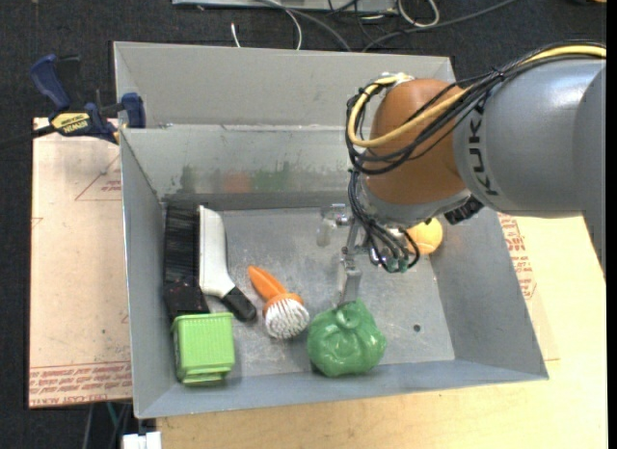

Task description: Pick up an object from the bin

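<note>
Hovers with fingers [348, 278] spread and empty just behind lumpy green soft blob [345, 341] near grey metal bin's [145, 245] front edge. Risks closing off-centre, squeezing blob out sideways against orange-handled white brush [276, 305].

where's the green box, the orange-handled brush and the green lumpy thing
green box [203, 346], camera view, middle of its top face
orange-handled brush [273, 297], camera view, lower end of handle
green lumpy thing [347, 343], camera view, its middle
</note>
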`<state>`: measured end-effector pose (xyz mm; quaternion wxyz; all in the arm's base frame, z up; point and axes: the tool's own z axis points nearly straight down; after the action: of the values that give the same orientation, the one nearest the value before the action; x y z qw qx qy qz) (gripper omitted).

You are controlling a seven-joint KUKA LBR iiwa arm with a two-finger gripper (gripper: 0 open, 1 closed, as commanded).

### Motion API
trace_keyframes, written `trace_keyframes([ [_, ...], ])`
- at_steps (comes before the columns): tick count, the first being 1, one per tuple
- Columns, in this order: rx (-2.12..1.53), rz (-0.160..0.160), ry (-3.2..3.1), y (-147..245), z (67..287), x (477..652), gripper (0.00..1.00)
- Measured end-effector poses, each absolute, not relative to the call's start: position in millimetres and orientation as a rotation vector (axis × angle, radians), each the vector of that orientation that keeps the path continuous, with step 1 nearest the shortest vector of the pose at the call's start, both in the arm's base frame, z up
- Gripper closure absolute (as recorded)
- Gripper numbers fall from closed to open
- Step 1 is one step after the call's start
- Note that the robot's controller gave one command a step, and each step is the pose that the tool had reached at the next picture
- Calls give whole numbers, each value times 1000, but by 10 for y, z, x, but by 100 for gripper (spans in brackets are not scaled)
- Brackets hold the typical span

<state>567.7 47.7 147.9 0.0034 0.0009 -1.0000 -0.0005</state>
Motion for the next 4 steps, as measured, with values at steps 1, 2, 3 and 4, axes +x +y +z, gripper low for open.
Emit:
trace_keyframes([
  [1, 0, -2, -3142, 476, 1524, 5694, 0],
  [2, -65, -3, -3135, 1045, 658, 5454, 0],
  [3, -331, -2, -3134, 1175, 1022, 5453, 0],
  [4, -70, -1, -3137, 1457, 988, 5333, 0],
])
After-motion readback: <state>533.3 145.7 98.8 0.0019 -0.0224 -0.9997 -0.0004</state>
